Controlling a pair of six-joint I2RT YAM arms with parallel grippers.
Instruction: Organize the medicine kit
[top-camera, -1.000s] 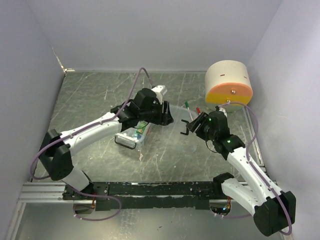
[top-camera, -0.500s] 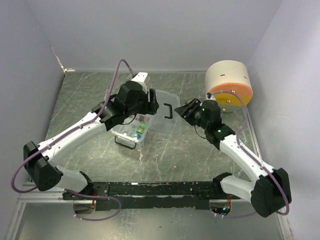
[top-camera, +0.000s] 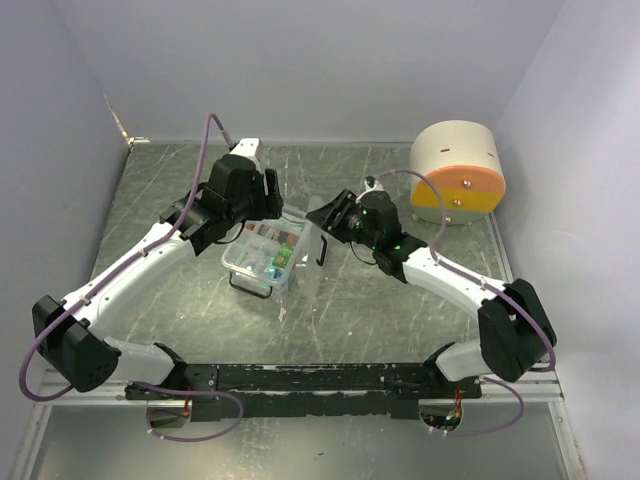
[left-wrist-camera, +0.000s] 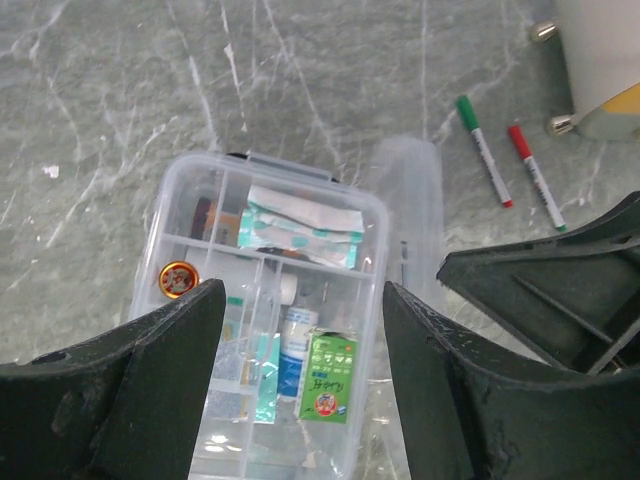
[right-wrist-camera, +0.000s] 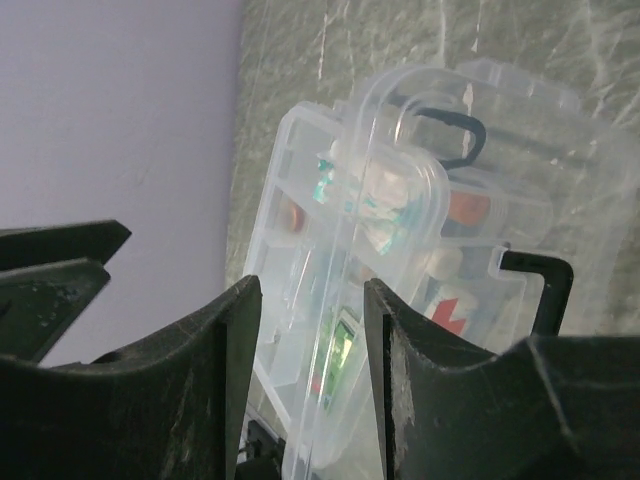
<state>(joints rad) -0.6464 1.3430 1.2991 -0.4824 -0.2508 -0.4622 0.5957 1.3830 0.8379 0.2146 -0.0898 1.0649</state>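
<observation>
Supplies (top-camera: 272, 250) fill the kit (top-camera: 234, 262) on the bench (top-camera: 180, 200) seen from above, its lid (top-camera: 312, 250) half-raised beside the right hand (top-camera: 325, 218); left wrist — left hand (left-wrist-camera: 300, 300) spread wide above it; right wrist — that hand parted, lid ahead, so closing and latching seem left.

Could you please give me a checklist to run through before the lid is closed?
1. Lid up, box open: ok.
2. Contents below rim: cannot tell.
3. Left gripper open, empty: ok.
4. Left gripper out of lid's swing: cannot tell.
5. Right gripper at lid, fingers apart; contact: cannot tell.
6. Pens away from box: ok.
</observation>
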